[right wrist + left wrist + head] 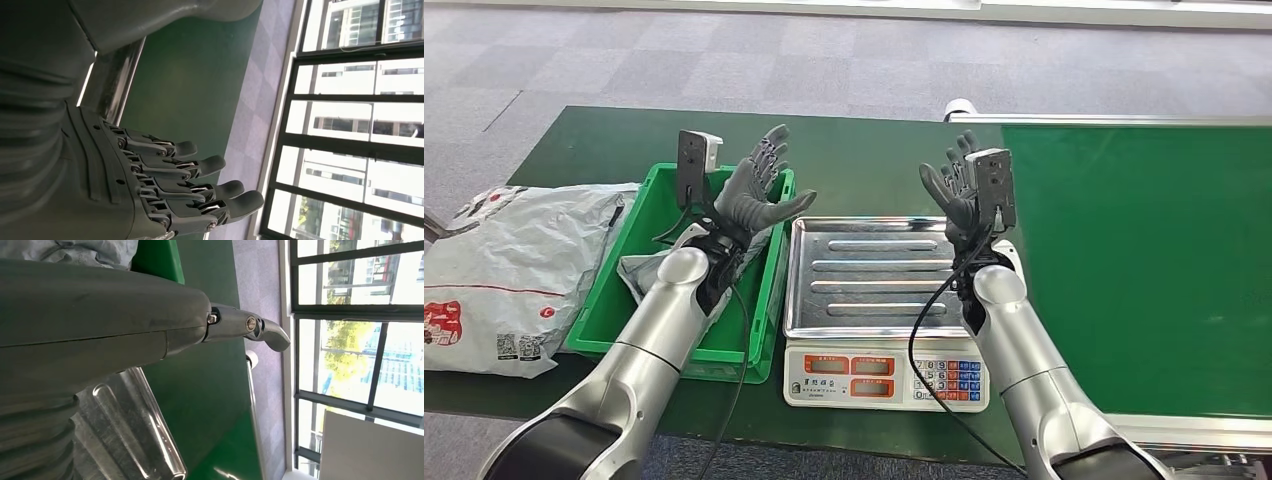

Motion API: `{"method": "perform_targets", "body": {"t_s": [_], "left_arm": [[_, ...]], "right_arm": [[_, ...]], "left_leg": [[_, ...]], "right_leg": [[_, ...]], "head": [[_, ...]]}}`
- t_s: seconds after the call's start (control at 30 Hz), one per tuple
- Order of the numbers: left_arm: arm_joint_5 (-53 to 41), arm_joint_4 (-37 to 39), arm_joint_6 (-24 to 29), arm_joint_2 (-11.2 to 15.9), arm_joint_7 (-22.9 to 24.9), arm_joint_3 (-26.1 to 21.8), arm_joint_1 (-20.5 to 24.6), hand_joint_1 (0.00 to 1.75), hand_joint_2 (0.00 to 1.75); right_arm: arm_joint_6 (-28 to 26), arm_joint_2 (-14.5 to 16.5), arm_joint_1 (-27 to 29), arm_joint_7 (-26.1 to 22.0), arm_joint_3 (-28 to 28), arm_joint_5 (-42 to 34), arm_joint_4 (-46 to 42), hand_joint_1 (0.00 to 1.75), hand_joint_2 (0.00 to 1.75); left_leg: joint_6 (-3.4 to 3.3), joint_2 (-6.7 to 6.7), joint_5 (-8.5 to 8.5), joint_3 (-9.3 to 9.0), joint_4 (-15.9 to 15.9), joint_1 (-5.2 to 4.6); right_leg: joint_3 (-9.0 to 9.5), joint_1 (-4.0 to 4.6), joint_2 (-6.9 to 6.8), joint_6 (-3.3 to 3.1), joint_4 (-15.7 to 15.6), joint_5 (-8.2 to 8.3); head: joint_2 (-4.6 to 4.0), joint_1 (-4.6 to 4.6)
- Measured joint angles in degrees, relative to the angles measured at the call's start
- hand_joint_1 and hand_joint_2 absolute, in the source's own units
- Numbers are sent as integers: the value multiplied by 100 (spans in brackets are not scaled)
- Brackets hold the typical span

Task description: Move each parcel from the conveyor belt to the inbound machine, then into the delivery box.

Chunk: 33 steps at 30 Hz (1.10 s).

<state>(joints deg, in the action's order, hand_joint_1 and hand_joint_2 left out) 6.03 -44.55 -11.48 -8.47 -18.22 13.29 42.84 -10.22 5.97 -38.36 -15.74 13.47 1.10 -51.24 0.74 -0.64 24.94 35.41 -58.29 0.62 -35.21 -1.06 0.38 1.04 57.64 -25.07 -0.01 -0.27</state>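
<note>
- The counter (864, 165) has a dark green top. It stands on the floor.
- The floor (724, 60) is a grey carpet made of squares, some a bit purple.
- Big windows (360, 100) with dark frames show in the wrist views.
- Through the windows you can see buildings (350, 130) with many small windows.
- A tree (345, 345) with yellow-green leaves shows outside too.
- A white wall (375, 450) piece sits near the windows.
- A white strip (924, 10) runs along the far edge of the floor.
</note>
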Motion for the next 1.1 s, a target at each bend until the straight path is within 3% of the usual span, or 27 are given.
{"method": "perform_targets", "body": {"t_s": [0.23, 0.43, 0.7, 1.1], "left_arm": [[23, 32, 256, -115, 40, 45, 53, 0, 175], [-115, -91, 909, -238, -105, 248, -105, 0, 175], [254, -355, 1334, -276, -164, 299, -579, 0, 175], [-60, -683, 1964, -376, -405, 308, -913, 0, 175]], "right_arm": [[-92, 45, -59, -23, 189, -41, 209, 0, 175], [-224, 59, -65, 42, 325, -68, 233, 0, 175], [-271, 59, 290, 95, 391, 145, 4, 0, 175], [-303, 38, 949, 258, 385, 472, -736, 0, 175]], "left_leg": [[0, 0, 0, 0, 0, -1], [0, -1, 1, 0, 0, -1], [1, -1, 4, 0, 1, -1], [-1, 4, 6, -1, 0, -1]], "right_leg": [[0, 1, 0, 0, 0, 0], [0, 0, -1, 0, 0, 0], [-2, 1, 0, 1, -1, -3], [-4, 0, 2, 1, -3, -3]], "head": [[1, 0], [0, 1], [1, 1], [0, 0]]}}
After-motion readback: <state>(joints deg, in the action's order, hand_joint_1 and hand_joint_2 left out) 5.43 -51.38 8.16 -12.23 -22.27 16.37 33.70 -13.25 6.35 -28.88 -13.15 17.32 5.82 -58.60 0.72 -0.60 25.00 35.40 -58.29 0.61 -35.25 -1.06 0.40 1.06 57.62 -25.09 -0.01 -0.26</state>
